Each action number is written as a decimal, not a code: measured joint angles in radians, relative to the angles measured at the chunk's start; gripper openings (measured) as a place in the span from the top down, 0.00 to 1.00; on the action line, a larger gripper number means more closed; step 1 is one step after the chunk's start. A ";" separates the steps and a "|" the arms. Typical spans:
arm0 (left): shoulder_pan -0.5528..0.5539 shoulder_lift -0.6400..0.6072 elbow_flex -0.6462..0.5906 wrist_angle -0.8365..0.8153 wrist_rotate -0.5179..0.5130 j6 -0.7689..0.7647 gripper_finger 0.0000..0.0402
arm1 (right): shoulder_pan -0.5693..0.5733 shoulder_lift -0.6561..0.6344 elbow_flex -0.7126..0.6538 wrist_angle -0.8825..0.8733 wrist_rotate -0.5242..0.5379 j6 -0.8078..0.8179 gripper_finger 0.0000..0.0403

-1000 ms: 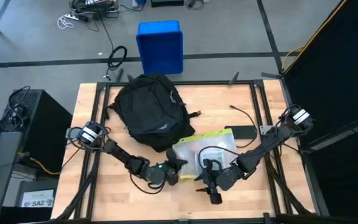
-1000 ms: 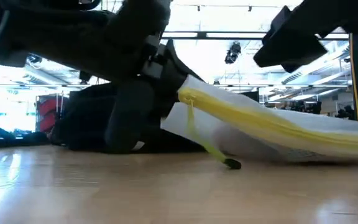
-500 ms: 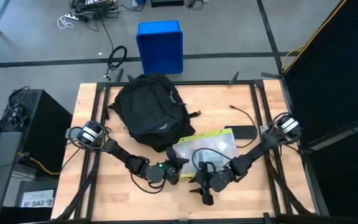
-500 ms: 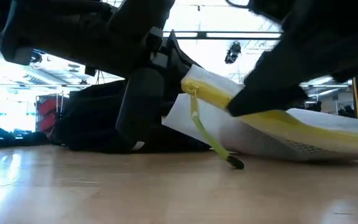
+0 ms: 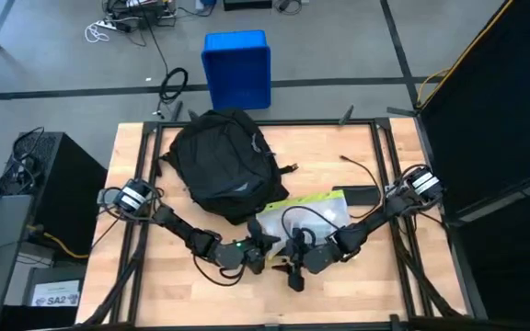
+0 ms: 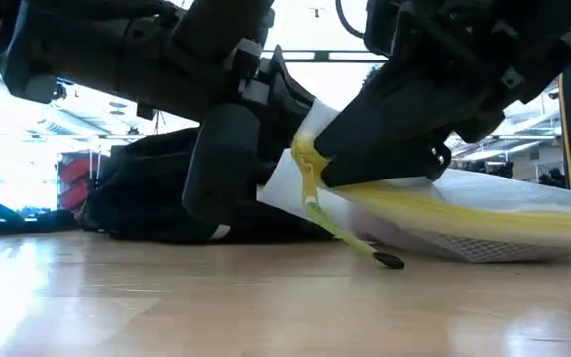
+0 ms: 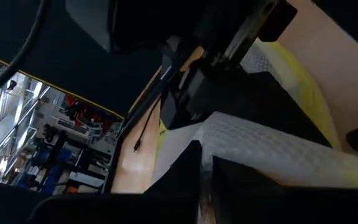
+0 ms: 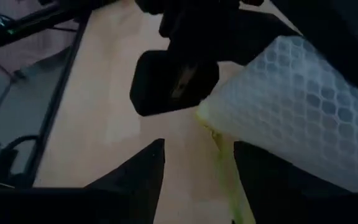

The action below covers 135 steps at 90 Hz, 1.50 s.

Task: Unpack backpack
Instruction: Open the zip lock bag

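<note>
At the near table edge both grippers meet over one white mesh pouch [image 5: 304, 216] with a yellow zip edge. Left gripper [image 5: 263, 246] is clamped on the pouch's near corner, holding it off the wood; low view shows the corner raised and the yellow pull tab [image 6: 389, 261] dangling to the table [image 5: 348, 285]. Right gripper [image 5: 294, 268] has shifted left over the last second, from beside the pouch to right next to the left one; right wrist view shows its fingers [image 8: 138, 174] spread, straddling the zip edge, nothing held. Judgement: it's lining up for the zipper or a handover, so the pouch is out of the bag and the step is opening or relocating it. Just behind, touching the pouch's far-left side, sits one backpack [image 5: 217, 161], black, lying flat at table centre-left. Right of the pouch: one small flat black item [image 5: 361, 195] with a thin cable [image 5: 352, 165]. Beyond the table: one blue bin [image 5: 237, 66] on the floor. Count: two arms, one pouch, one backpack, one bin.
</note>
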 joint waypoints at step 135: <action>0.024 0.000 0.092 -0.085 -0.018 0.024 1.00 | -0.031 0.025 0.000 -0.014 0.079 0.038 0.58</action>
